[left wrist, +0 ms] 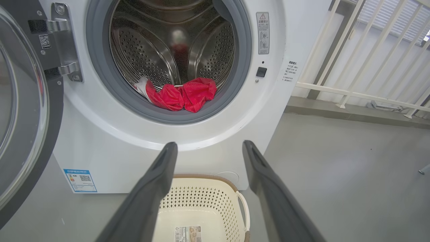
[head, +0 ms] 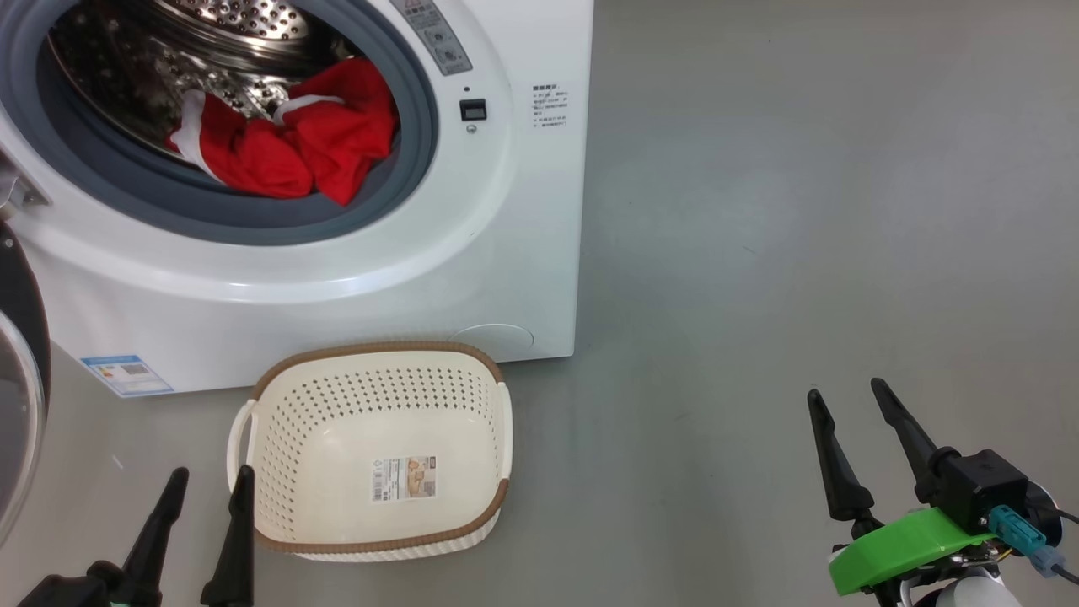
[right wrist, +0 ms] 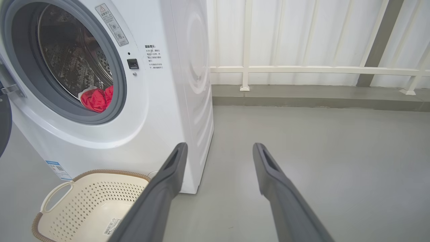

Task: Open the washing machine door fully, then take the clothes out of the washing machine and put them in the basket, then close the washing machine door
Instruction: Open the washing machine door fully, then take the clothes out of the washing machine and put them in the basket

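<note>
The white washing machine stands with its door swung wide open to the left on its metal hinge. Red clothes with white parts lie at the front of the steel drum, partly over the grey gasket. The cream basket sits on the floor in front of the washer and holds nothing but its sticker. My left gripper is open, low and just left of the basket. My right gripper is open over bare floor, far right of the basket.
Grey floor stretches to the right of the washer. A white railing on a low kerb runs behind it. A blue label is on the washer's lower left front.
</note>
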You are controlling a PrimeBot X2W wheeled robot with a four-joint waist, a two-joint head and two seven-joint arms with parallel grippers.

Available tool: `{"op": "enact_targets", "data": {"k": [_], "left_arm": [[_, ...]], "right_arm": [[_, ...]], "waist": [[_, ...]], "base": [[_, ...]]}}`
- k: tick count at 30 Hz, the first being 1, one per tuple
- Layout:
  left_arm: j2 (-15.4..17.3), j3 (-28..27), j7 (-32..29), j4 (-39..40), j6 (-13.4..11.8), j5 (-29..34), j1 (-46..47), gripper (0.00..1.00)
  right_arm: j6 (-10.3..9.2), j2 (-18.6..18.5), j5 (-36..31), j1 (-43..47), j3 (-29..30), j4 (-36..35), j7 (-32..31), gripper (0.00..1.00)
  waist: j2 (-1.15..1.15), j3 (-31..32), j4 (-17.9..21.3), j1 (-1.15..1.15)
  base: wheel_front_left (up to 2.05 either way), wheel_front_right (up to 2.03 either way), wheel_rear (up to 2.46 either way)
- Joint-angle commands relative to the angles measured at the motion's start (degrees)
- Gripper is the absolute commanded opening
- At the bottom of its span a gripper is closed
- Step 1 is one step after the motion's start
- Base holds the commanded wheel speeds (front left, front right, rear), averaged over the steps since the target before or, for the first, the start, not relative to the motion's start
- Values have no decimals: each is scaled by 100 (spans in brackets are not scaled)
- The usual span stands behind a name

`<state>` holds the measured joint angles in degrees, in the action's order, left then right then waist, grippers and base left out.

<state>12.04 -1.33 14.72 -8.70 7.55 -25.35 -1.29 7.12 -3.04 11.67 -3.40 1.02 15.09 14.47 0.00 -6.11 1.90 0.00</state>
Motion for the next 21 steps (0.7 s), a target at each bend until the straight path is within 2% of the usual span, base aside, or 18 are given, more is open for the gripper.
{"op": "enact_targets", "data": {"k": [1, 16, 21], "left_arm": [[135, -219, 28, 162, -7, 29, 130, 100], [132, -306, 28, 170, -7, 87, 166, 100], [150, -280, 28, 179, -7, 83, 183, 100]], "right_arm": [[36, -12, 7, -16, -98, -164, 52, 100], [36, 0, -6, -3, -68, -193, 52, 100], [36, 3, -8, -22, -96, -181, 52, 100]], "waist": [[0, -1, -11, 0], [0, 14, -84, 0], [0, -1, -85, 0]], "base": [[0, 0, 0], [0, 0, 0], [59, -59, 0]]}}
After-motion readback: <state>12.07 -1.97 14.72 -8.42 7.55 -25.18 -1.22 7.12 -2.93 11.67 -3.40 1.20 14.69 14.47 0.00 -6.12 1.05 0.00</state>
